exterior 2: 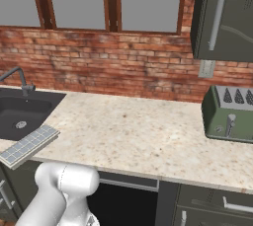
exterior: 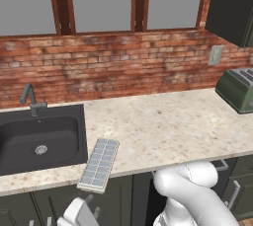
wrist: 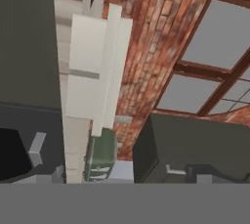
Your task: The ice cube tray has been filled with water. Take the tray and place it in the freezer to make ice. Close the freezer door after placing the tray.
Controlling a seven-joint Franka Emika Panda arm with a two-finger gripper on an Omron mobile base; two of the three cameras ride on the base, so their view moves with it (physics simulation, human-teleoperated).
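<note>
**Tray at counter edge, unheld**

Ice cube tray (exterior: 100, 164) lying flat on speckled counter (exterior: 168, 126), just right of dark sink (exterior: 39, 141) (near end overhanging front edge). Gripper jaws spread wide, empty. Green toaster (exterior 2: 230, 114) well apart, far right.

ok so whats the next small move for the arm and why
Probably bring the tool up to the ice cube tray and grip the overhanging end. The tray lies untouched beside the sink, its near end jutting past the edge of the counter, and the tool is open, holding nothing.
</note>
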